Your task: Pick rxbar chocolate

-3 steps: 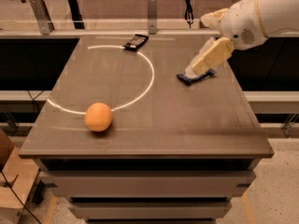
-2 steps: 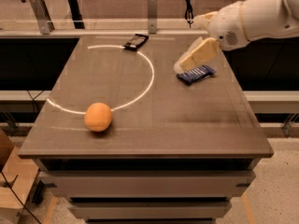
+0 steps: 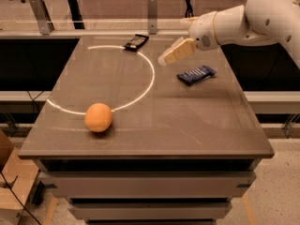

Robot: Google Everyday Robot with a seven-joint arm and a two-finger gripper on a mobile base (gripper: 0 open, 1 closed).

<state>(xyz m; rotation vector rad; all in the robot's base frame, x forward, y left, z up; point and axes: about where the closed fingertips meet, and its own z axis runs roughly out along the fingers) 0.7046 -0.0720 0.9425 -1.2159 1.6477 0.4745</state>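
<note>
- The gripper is being held above the table, at the end of a white arm that is reaching in from the right of the view.
- Whether the gripper is open or closed cannot be told, as its pale yellow end is being seen as a single shape. Nothing is being seen in its hold.
- The gripper's tip is being pointed down and toward the left of the view.
- The chocolate bar is lying flat on the table, beyond the gripper's tip and to its left in the view, near but apart from it.
- The bar is lying close to the table's far edge, on the far part of a white curved line that is marked on the tabletop.
- The bar is being shown as a small, flat rectangle in a black wrapper with pale lettering, and it is turned at a slant to the table's edge.
- A dark blue wrapped bar is lying on the near side of the gripper, to its right in the view, and is not being touched.
- An orange is resting well apart from the gripper, toward the near left of the table, against the white line. It is clearly larger than the chocolate bar.
</note>
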